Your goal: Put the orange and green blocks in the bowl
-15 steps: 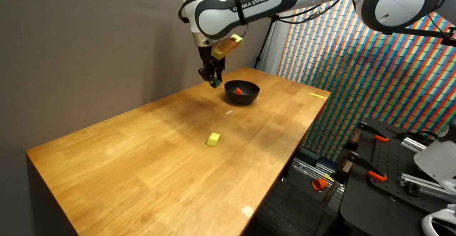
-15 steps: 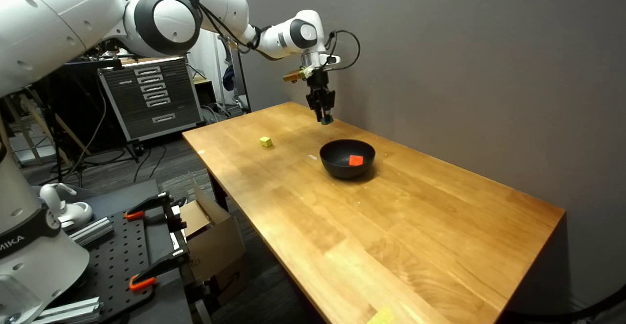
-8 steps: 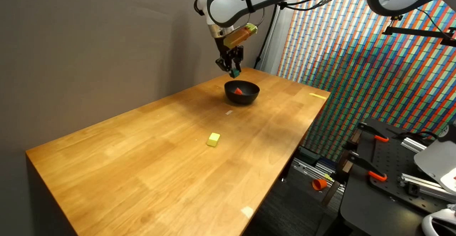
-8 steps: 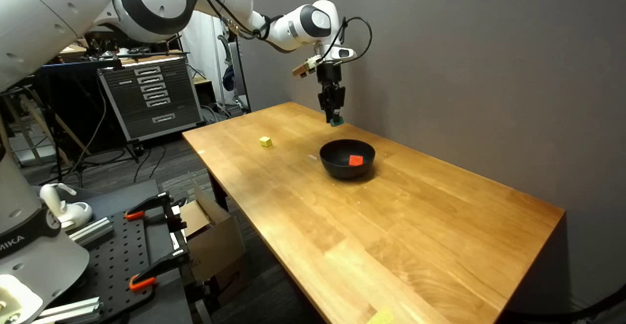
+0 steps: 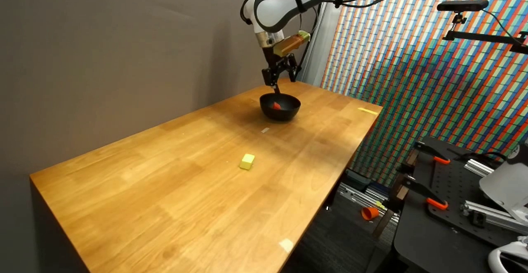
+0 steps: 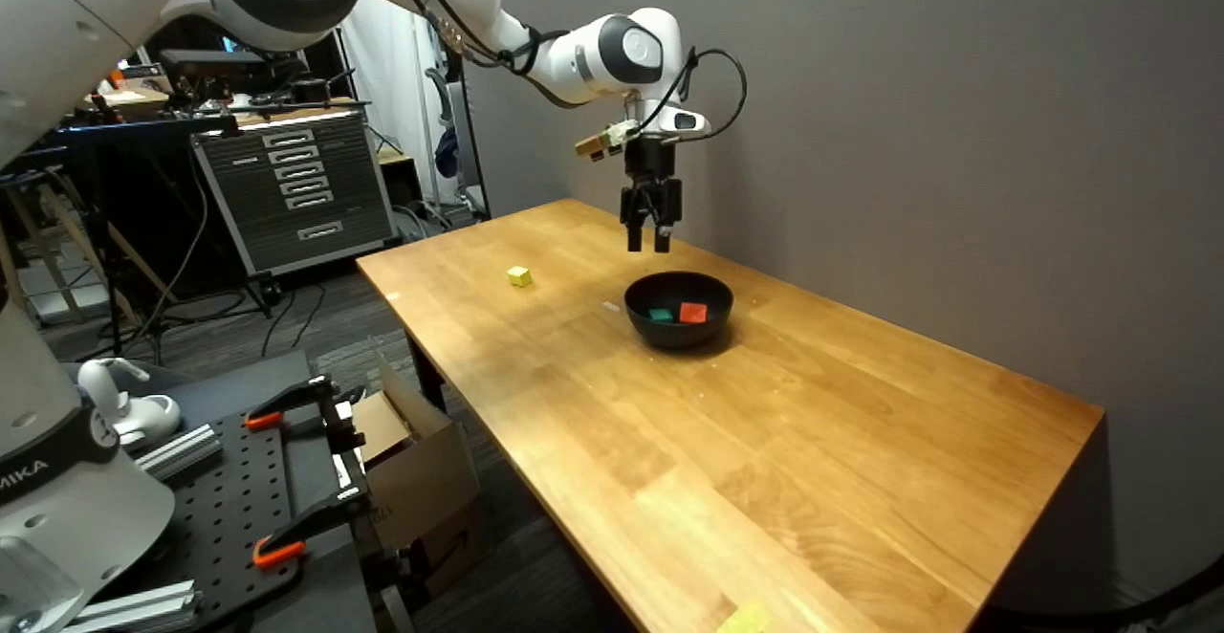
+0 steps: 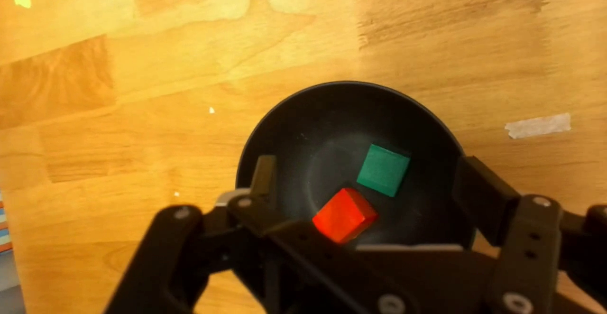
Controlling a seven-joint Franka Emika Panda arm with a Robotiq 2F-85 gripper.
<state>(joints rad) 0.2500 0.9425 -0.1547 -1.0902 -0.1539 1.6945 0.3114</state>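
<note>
Near bowl (image 7: 327, 110), pale strip (image 7: 538, 125), perhaps tape; yellow cube (image 6: 519, 276) farther off. Spread fingers (image 7: 483, 200) partly hide bowl.

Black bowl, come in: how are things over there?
Gripper open above the bowl. Green block, orange block inside. Yellow block on the table, not in the way.

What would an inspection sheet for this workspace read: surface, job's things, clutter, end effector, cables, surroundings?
Surface: wooden table, with a pale tape strip and a yellow tape strip on it.
Job's things: orange block and green block both lie inside the black bowl.
Clutter: yellow cube on the table, outside the bowl.
End effector: open above the bowl, holding nothing.
Cables: black cable looping out above the end effector.
Surroundings: grey wall beside the table, drawer cabinet, cardboard box.
</note>
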